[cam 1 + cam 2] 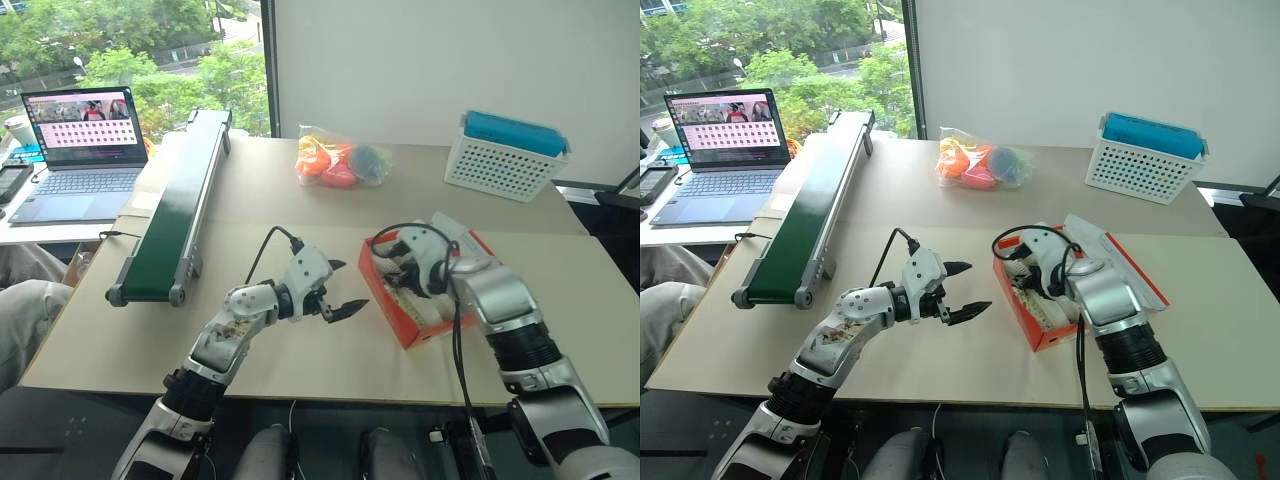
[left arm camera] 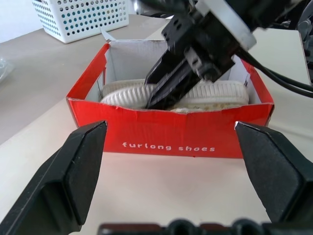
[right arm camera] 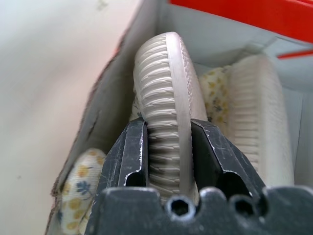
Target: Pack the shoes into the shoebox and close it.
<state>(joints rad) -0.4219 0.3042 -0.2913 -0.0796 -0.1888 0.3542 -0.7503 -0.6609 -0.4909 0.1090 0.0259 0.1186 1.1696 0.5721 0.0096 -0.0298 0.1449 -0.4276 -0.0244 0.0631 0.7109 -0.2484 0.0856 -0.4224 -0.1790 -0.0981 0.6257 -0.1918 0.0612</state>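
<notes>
The orange-red shoebox [image 1: 388, 303] lies open on the table, right of centre, its lid [image 1: 1127, 256] folded back on the far side. Two cream-white shoes stand on edge inside it, ribbed soles showing. My right gripper [image 3: 168, 132] reaches down into the box, shut on the sole edge of one shoe [image 3: 164, 83]. The other shoe [image 3: 254, 127] rests against the opposite wall, its floral fabric upper showing. My left gripper [image 1: 350, 285] hovers open just left of the box, facing its red side wall [image 2: 146, 129], holding nothing.
At the back right stands a white basket with a blue top [image 1: 505, 160]. A clear bag of colourful items [image 1: 340, 160] lies at the back centre. A long green conveyor [image 1: 180, 200] runs along the left, with a laptop [image 1: 85, 145] beyond it.
</notes>
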